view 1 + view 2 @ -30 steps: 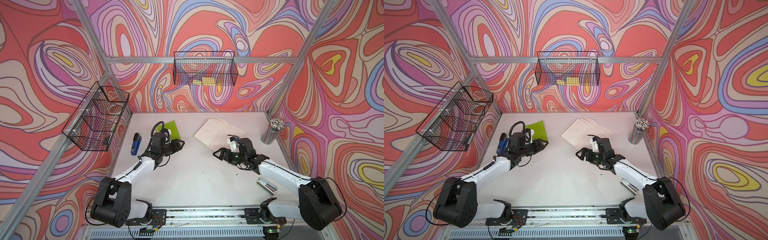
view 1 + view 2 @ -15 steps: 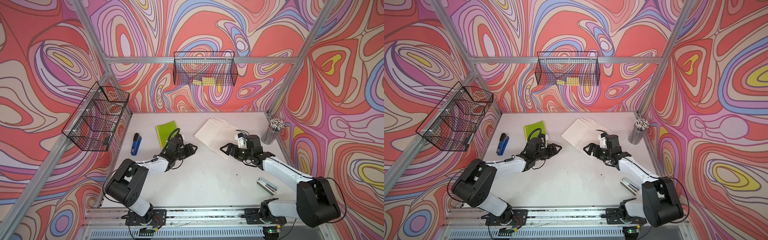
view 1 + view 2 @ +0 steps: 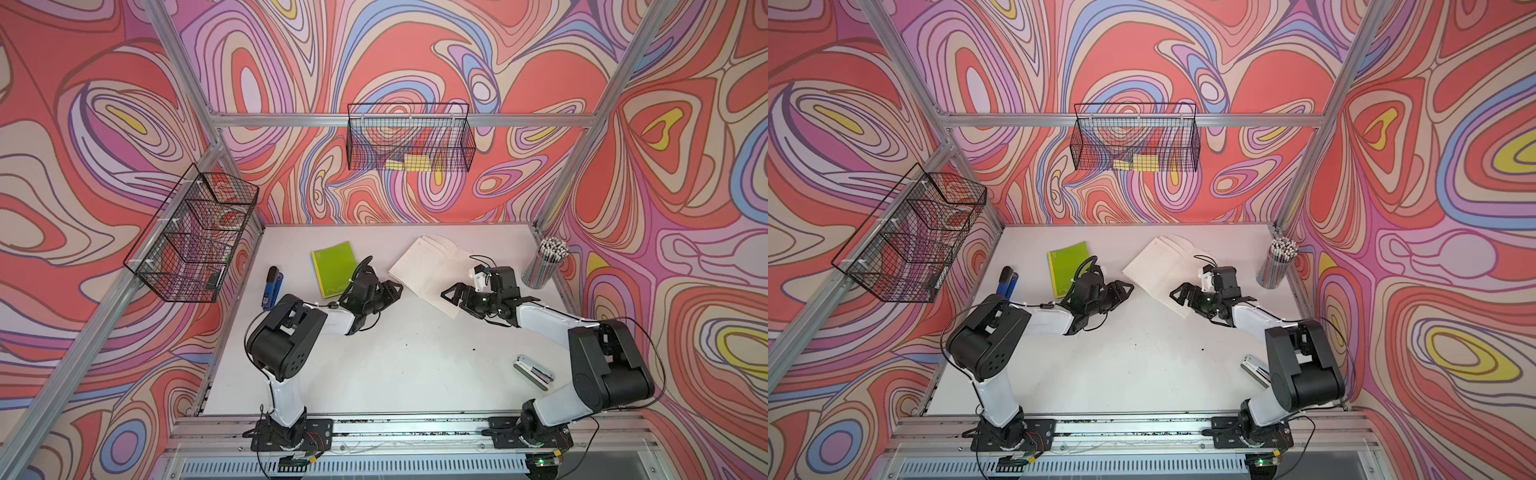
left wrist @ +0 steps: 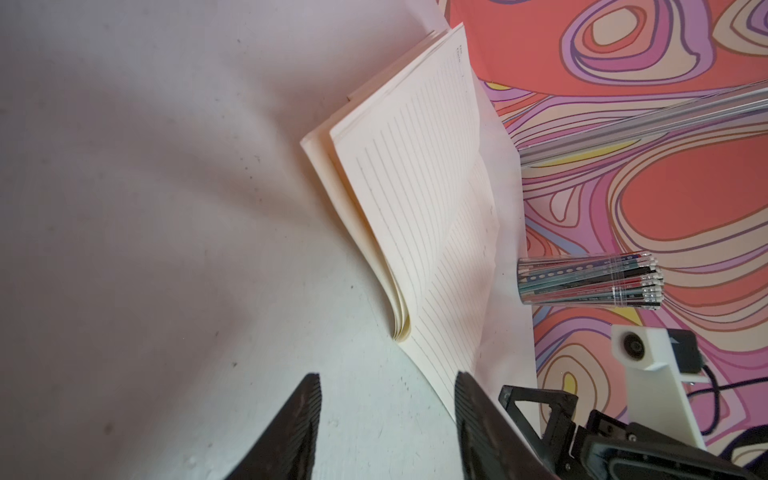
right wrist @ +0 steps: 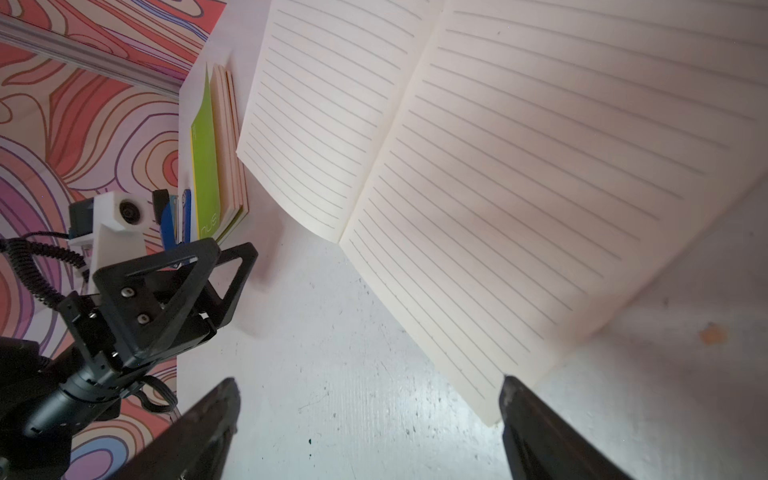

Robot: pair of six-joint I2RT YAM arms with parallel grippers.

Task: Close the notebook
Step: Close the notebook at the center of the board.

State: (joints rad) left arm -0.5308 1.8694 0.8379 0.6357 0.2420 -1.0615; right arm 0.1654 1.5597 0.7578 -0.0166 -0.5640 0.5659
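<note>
We see silver stapler (image 3: 533,371) nearest, front right on table (image 3: 395,365). Left gripper (image 4: 386,378): jaws apart, empty, just short of open notebook (image 3: 428,266). Right gripper (image 5: 370,382): jaws wide apart, empty; one finger (image 5: 540,436) at notebook's near corner, contact unclear to us. Notebook lies open, lined pages up, right of centre toward back. Pencil cup (image 3: 540,274) beyond.
</note>
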